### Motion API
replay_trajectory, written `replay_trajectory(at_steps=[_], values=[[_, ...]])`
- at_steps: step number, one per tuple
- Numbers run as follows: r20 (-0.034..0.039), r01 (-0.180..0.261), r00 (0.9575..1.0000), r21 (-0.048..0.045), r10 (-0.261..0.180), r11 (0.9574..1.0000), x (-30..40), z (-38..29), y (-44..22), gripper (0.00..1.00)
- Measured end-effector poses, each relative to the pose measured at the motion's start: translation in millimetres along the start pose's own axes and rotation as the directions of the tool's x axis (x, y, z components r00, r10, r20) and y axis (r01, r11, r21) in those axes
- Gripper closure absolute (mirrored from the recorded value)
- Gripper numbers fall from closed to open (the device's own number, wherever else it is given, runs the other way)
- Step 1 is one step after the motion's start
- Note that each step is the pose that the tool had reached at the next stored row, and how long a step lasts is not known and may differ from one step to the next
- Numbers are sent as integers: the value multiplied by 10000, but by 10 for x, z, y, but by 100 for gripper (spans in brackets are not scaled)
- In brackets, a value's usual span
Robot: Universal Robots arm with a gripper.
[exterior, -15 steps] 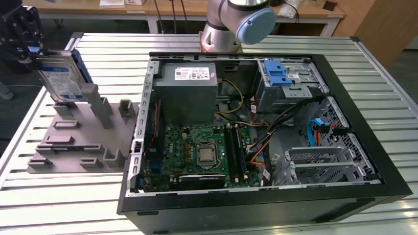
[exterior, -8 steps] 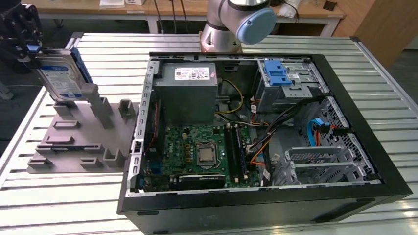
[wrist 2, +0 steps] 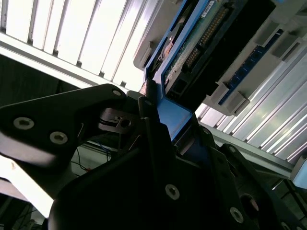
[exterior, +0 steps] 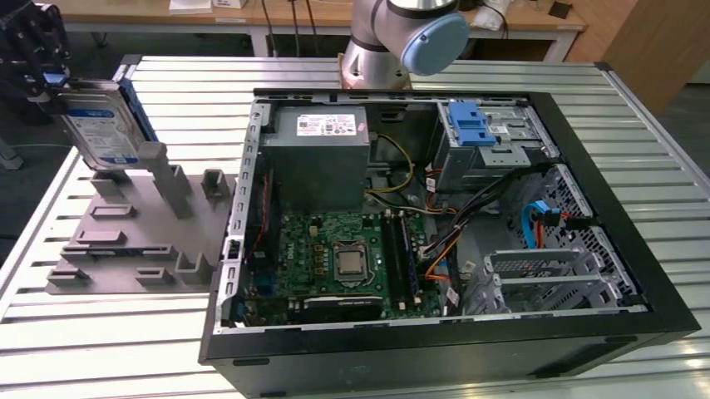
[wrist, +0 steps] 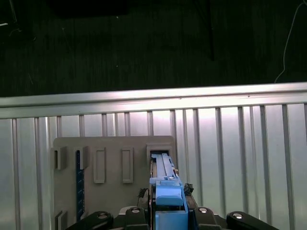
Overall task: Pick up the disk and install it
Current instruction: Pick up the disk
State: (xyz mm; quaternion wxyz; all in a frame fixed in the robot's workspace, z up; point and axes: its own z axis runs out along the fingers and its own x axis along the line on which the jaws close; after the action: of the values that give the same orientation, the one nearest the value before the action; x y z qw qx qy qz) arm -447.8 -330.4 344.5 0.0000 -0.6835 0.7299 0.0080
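In the exterior view, the gripper [exterior: 53,81] sits at the exterior view's left, clamped on the upper end of the disk [exterior: 102,125]. The disk hangs tilted, label showing, over the grey fixture plate [exterior: 133,241] on the slatted metal table [exterior: 111,332]. Whether its lower edge touches the plate's uprights cannot be told. It is outside the open computer case [exterior: 621,249], well apart from the blue drive-bay latch [exterior: 470,125]. In the second wrist view, the dark fingers [wrist 2: 148,124] press against the blue carrier bracket [wrist 2: 175,117], and the disk's [wrist 2: 201,43] circuit-board side runs away from them. In the first wrist view, the disk [wrist: 168,196] is seen edge-on between the gripper's [wrist: 168,218] closed jaws, directly over a rectangular slot [wrist: 160,154] at the edge of the fixture plate [wrist: 110,148].
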Motion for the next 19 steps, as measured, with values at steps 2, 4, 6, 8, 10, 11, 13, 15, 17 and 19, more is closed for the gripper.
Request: replay_trajectory(at_steps=[2, 4, 6, 8, 10, 11, 13, 15, 17, 19], values=[[-1, 0, 10000, -1, 0, 10000, 0, -13, 0, 64], [0, 1, 10000, 0, -1, 10000, 0, -22, 0, 64], [0, 1, 10000, -1, -1, 10000, 0, -34, 0, 64], [1, 1, 10000, 1, -1, 10000, 0, -40, 1, 64], [0, 1, 10000, -1, -1, 10000, 0, -47, 0, 64], [-1, 0, 10000, -1, 0, 10000, -1, -52, 0, 64], [-1, 0, 10000, -1, 0, 10000, -1, -61, 1, 64], [0, 1, 10000, -1, -1, 10000, -1, -69, 1, 64], [-1, 1, 10000, -1, -1, 10000, -1, -80, 1, 64], [0, 1, 10000, 0, -1, 10000, -1, -90, 1, 64]])
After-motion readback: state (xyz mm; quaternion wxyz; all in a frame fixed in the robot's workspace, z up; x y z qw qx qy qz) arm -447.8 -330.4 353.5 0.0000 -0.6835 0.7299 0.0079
